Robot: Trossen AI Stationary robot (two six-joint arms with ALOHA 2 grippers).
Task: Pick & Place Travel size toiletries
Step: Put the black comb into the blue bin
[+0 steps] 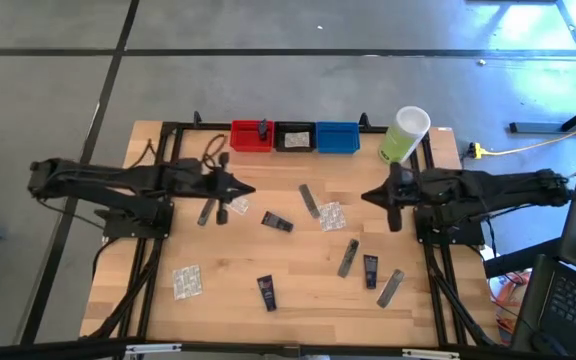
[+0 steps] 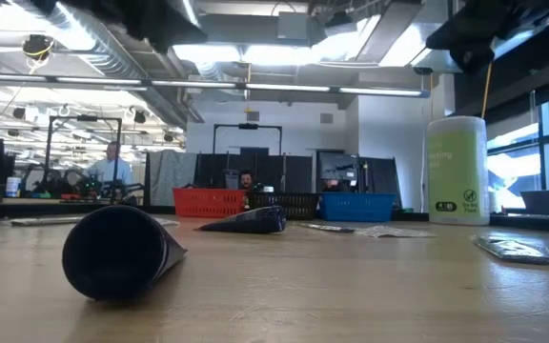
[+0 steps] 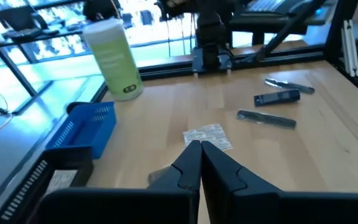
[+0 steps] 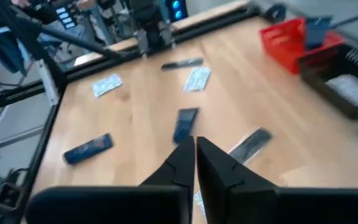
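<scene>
Travel size toiletries lie flat and scattered on the wooden table: navy tubes (image 1: pixel 277 221) (image 1: pixel 266 293) (image 1: pixel 370 270), grey sachets (image 1: pixel 309 200) (image 1: pixel 348 257) (image 1: pixel 208 211), and clear packets (image 1: pixel 332 216) (image 1: pixel 187 282). One navy tube (image 4: pixel 319 28) sits in the red bin (image 1: pixel 251 137), and a clear packet (image 4: pixel 353 87) lies in the black bin (image 1: pixel 294 137). My left gripper (image 1: pixel 251 188) (image 3: pixel 199 149) hangs shut above the table's left middle. My right gripper (image 1: pixel 365 196) (image 4: pixel 194 146) hangs shut above the right middle. Neither holds anything.
A blue bin (image 1: pixel 336 137) stands beside the black one at the far edge. A tall pale-green container with a white lid (image 1: pixel 404 135) stands at the far right corner. The black frame rails (image 1: pixel 168 150) run along the table's sides.
</scene>
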